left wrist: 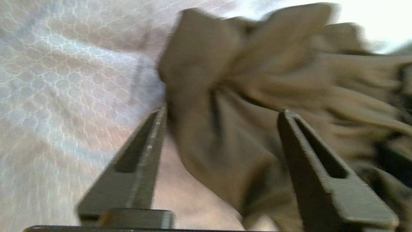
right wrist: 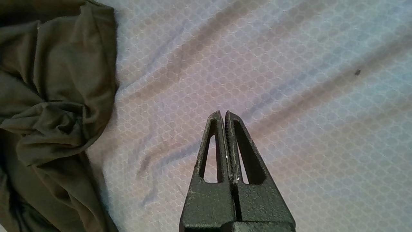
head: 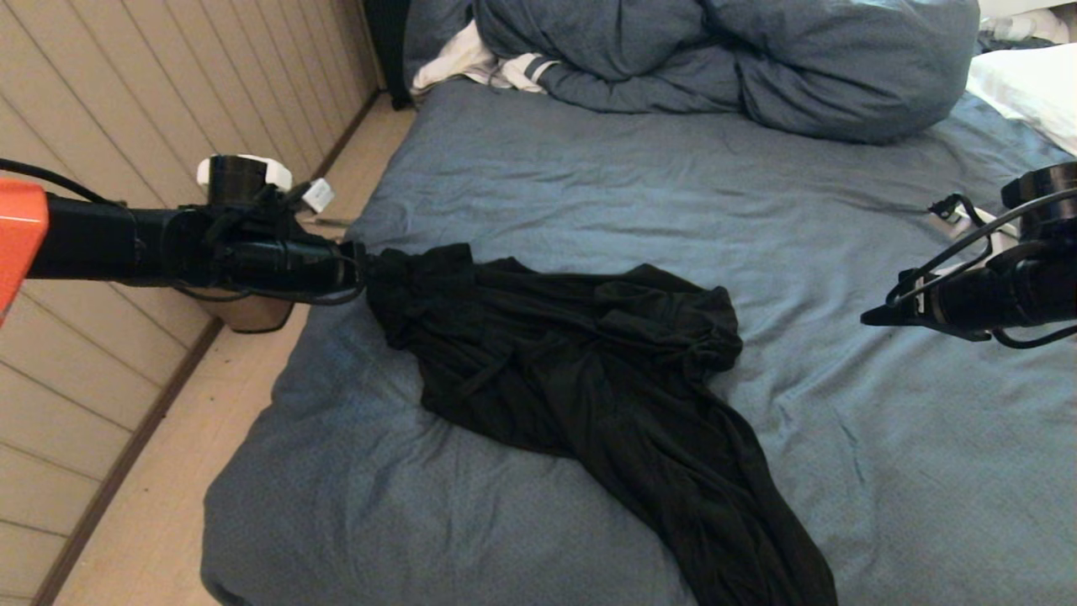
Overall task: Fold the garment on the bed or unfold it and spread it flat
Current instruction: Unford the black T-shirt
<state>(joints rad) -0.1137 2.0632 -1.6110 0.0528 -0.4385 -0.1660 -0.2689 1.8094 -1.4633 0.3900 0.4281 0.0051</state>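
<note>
On the bed [head: 589,185], toward its left side, the black T-shirt [head: 572,362] lies crumpled, plain side up, one long tail trailing toward the near edge. At its far-left corner the left pincer [head: 363,273] has its fingers [left wrist: 302,154] spread apart, bunched cloth lying between them but not clamped. Well to the right, the right pincer [head: 867,318] hovers over bare sheet, closed and empty. Along the far edge sit a blue duvet [head: 740,59] and a white pillow [head: 1031,88].
</note>
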